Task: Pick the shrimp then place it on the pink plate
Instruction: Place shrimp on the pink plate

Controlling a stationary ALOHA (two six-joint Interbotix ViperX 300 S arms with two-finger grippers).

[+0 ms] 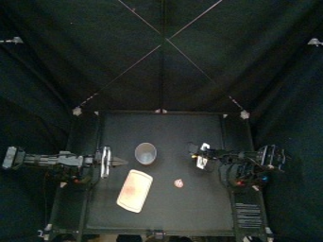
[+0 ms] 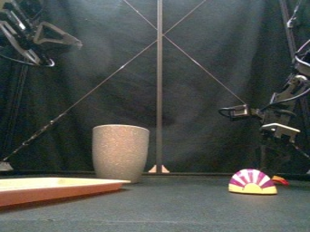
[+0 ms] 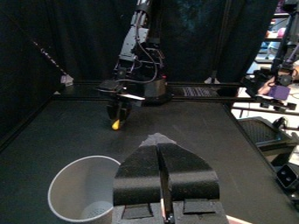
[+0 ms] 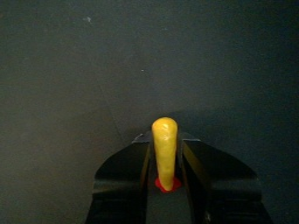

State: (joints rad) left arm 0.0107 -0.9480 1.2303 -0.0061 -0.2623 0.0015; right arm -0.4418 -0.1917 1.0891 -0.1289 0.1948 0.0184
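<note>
Shrimp (image 4: pixel 165 136) sits clamped in the right pincer (image 4: pixel 165 156), still down at the counter (image 1: pixel 190 132) — not yet lifted. Next: lift it, carry it left past the striped toy (image 2: pixel 252 181) to the plate (image 1: pixel 135 192), lower, release. Left pincer (image 3: pixel 165 153) rests closed by the cup (image 3: pixel 84 188).

Table (image 1: pixel 177 216) bears tray (image 2: pixel 49 188), grey cup (image 2: pixel 120 152), striped toy (image 2: pixel 252 181).

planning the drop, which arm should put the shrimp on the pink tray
Right: the right claw holds the yellow shrimp at the table surface. The left claw is shut, empty, near the grey cup.
</note>
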